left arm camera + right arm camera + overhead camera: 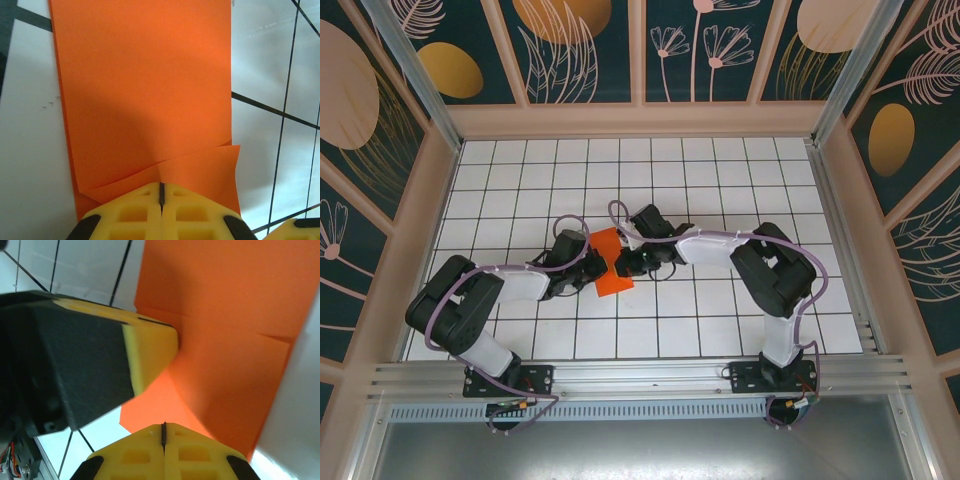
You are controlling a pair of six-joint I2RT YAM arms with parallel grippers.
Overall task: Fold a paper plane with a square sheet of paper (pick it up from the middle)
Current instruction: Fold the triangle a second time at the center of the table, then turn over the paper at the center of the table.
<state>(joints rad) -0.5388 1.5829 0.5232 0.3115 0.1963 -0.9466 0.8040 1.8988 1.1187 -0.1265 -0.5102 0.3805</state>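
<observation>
Pinching the part-folded orange-red sheet of paper point(611, 266) at the middle of the tiled worktop point(720, 180), we are clenching the left pincer point(161, 186) and right pincer point(163, 426) on its opposite edges, seemingly to steady the fold for creasing.

The top camera sits high above and behind the arm bases point(510, 380) and looks down and forward over the whole tiled table point(720, 170), far enough back to take in the side walls point(415, 215). Each wrist camera looks along its own yellow fingers from very close, with the left gripper point(161, 186) and the right gripper point(163, 426) pressed closed at the bottom edge of their views. All three views share the orange sheet of paper point(610, 262), and the right wrist view also catches the left gripper from the side.
</observation>
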